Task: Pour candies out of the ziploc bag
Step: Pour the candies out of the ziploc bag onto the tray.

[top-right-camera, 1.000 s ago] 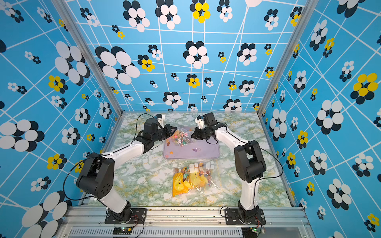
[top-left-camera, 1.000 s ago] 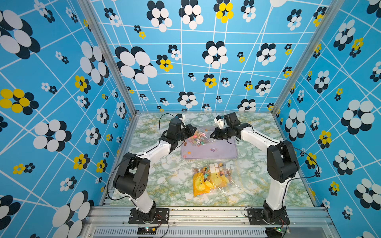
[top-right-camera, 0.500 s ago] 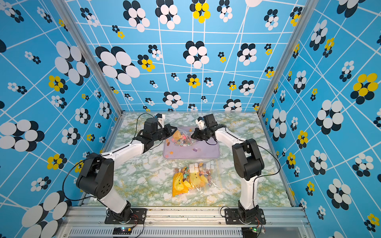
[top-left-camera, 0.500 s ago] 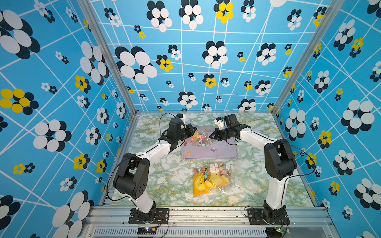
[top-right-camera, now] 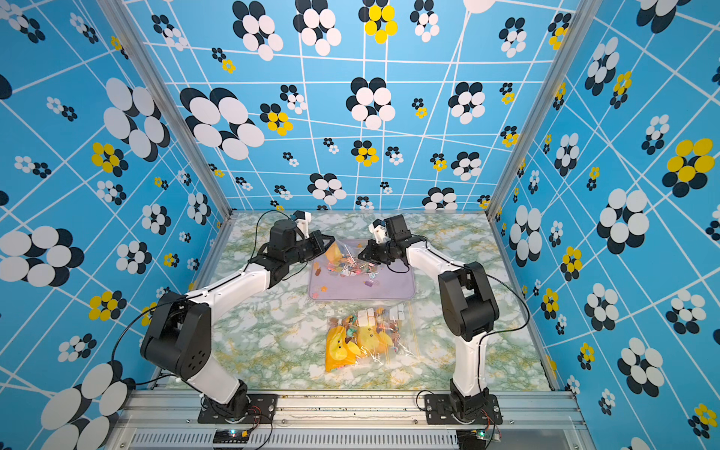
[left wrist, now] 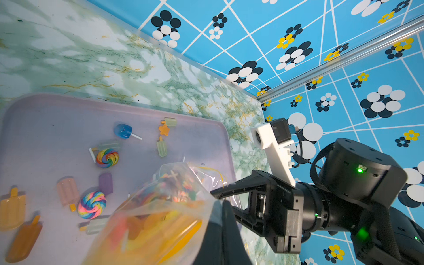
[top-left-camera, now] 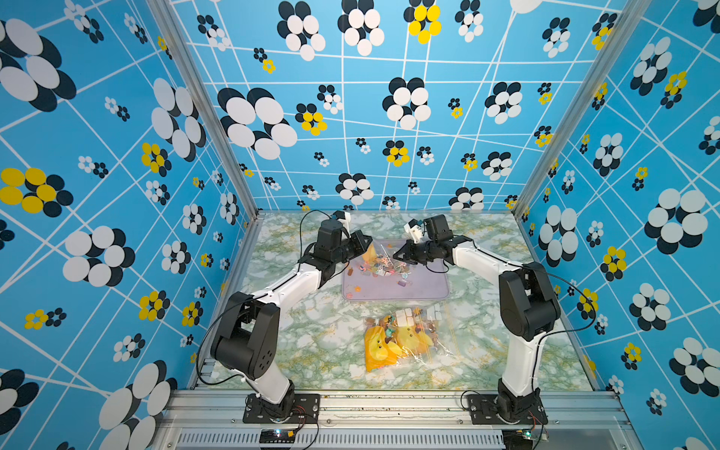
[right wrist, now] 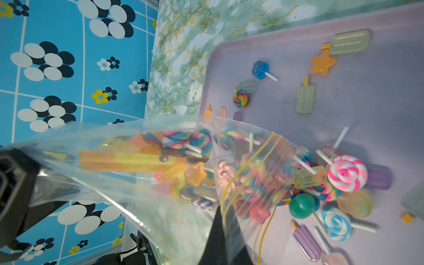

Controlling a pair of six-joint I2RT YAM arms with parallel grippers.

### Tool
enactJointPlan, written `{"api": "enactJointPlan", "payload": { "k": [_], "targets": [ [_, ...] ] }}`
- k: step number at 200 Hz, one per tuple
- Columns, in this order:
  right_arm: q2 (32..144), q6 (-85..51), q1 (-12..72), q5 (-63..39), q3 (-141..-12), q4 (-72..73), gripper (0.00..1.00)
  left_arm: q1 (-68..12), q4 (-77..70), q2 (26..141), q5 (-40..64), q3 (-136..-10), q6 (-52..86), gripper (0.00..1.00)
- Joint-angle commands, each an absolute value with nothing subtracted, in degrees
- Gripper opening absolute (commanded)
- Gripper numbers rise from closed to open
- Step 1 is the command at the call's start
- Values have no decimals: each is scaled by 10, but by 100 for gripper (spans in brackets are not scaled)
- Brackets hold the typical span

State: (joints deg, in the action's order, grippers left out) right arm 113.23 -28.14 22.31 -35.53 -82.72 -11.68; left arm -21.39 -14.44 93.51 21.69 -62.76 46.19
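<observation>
Left gripper (top-left-camera: 364, 243), right gripper (top-left-camera: 399, 255) pinching the clear plastic ziploc bag (right wrist: 128, 142) above the lilac tray (top-left-camera: 424, 286). Slippery film could dump multicoloured candies (right wrist: 347, 173) past its rim.

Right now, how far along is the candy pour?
Done: some multicoloured candies lie on the lilac plastic tray. In hand: left gripper and right gripper both shut on the tilted clear ziploc bag, mouth over the tray. Left: many candies are inside; a second full bag lies untouched.
</observation>
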Motion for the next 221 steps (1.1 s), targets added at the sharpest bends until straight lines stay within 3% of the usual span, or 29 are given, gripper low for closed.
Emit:
{"api": "enactJointPlan", "payload": {
  "k": [1,221],
  "targets": [
    [1141,-296,219,-368,-814,-103,0,-213,-163,902,217,-656,445,0],
    [1164,-356,226,-409,-810,-34,0,-222,-71,860,206,-733,397,0]
  ]
}}
